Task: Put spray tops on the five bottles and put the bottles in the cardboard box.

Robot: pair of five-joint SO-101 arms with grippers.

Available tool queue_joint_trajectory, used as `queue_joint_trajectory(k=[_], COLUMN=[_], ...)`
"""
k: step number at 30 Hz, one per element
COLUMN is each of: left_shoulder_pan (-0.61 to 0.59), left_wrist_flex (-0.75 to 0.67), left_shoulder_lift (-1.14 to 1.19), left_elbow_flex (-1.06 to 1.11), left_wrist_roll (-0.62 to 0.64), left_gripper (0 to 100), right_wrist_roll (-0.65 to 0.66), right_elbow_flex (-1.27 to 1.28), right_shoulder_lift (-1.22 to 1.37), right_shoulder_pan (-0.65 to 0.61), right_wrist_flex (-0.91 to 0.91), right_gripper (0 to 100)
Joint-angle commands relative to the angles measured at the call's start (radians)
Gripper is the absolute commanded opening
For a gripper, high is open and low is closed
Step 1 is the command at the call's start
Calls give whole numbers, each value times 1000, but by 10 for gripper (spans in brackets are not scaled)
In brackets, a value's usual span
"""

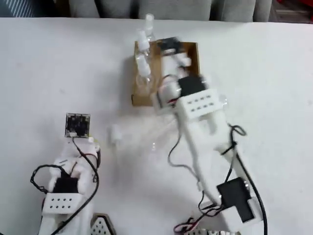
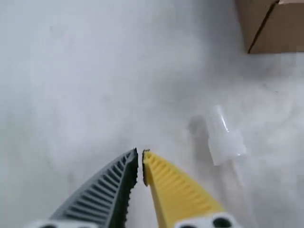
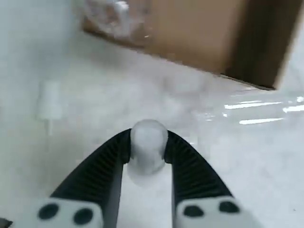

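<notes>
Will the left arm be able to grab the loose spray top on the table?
Probably yes: the spray top lies near the left gripper with nothing between, though its shut jaws must open first.

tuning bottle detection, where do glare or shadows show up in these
Right wrist view: glare streaks on the clear bottle near the cardboard box. Left wrist view: faint shadow beside the spray top. High view: glare on the table in front of the box, soft shadow to its left.

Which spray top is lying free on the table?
The spray top on the table just ahead of the left gripper, short of the cardboard box. The other white top is pinched in the right gripper.
</notes>
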Motion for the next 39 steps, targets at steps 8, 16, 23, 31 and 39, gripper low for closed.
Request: queue_joint_trajectory(k=[8,16,23,31,39], left_shoulder_pan=[-12,-13,-10,-8,-8], left_wrist_flex=[11,11,11,11,3], left_shoulder_lift=[-10,-10,-10,-10,-10], left_elbow_flex=[-64,-66,-61,-60,-43], left_wrist_roll=[54,54,52,51,51], left_gripper=[21,21,21,21,21], right_wrist_roll=[9,2,-63,-89,319], right_elbow_flex=[-46,-48,-109,-209,-344], right_shoulder_lift=[68,338,424,386,202], right_shoulder_pan=[-214,-254,-278,-272,-76], right_wrist_flex=[-53,-251,-263,-61,332], right_gripper=[18,18,57,241,241])
